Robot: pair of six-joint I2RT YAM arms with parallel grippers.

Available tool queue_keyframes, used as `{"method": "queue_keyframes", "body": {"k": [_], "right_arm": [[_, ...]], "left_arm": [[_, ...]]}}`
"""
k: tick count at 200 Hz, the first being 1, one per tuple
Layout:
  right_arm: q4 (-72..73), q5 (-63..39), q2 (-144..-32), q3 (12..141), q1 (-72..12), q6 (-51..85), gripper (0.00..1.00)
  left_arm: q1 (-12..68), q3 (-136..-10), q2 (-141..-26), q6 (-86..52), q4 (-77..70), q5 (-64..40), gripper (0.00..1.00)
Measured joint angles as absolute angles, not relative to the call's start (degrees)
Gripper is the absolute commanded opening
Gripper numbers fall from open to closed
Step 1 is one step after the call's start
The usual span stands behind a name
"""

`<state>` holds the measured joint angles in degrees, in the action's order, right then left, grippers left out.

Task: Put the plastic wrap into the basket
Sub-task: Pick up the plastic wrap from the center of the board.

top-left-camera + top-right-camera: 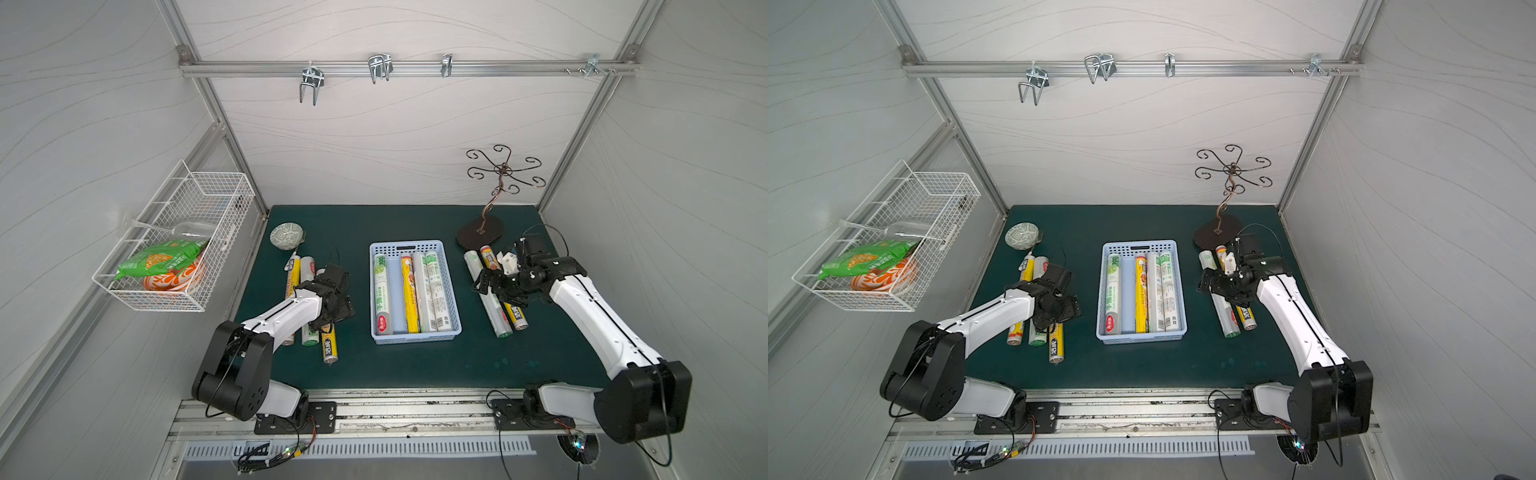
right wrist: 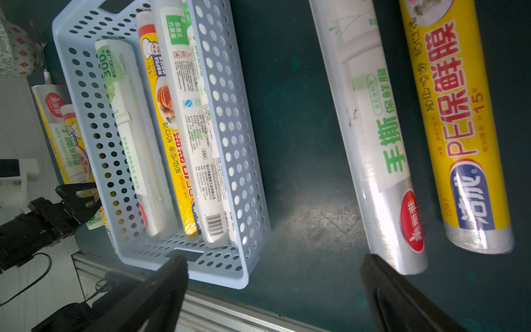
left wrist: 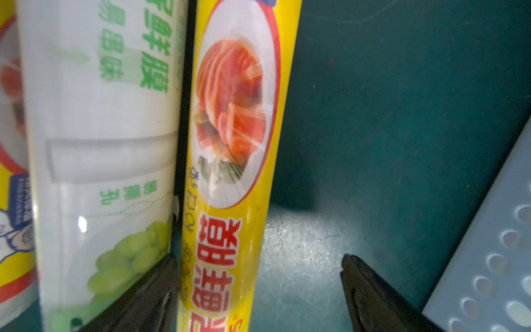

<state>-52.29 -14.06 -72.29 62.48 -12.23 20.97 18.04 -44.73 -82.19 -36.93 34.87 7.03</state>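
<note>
**4 rolls in the basket (image 1: 415,337), 5 on the bench (image 1: 415,368)**

The plastic wrap (image 1: 411,295) lies 4 rolls inside the basket. Left of the basket, the left gripper (image 3: 258,264) stands wide astride a yellow roll (image 3: 230,172), 1 of 3 there. Right of the basket, the right gripper (image 2: 275,261) hangs wide over 2 more rolls (image 2: 373,129).

Okay, so I count nine rolls of plastic wrap (image 1: 409,297): four yellow, five white-and-green. Four are in the blue basket (image 1: 415,337), three on the mat (image 1: 415,365) on my left side, two on my right. Plus one wire basket (image 1: 199,199), one bowl (image 1: 286,235) and one curly metal stand (image 1: 480,232).
</note>
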Motion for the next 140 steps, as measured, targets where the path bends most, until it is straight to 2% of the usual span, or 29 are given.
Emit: {"method": "queue_keyframes", "body": {"k": [140], "right_arm": [[-51.0,-15.7,-72.3,62.2,-12.2,21.1,0.99]], "left_arm": [[19.8,-47.4,-87.6,-34.2,34.2,3.8,0.77]]}}
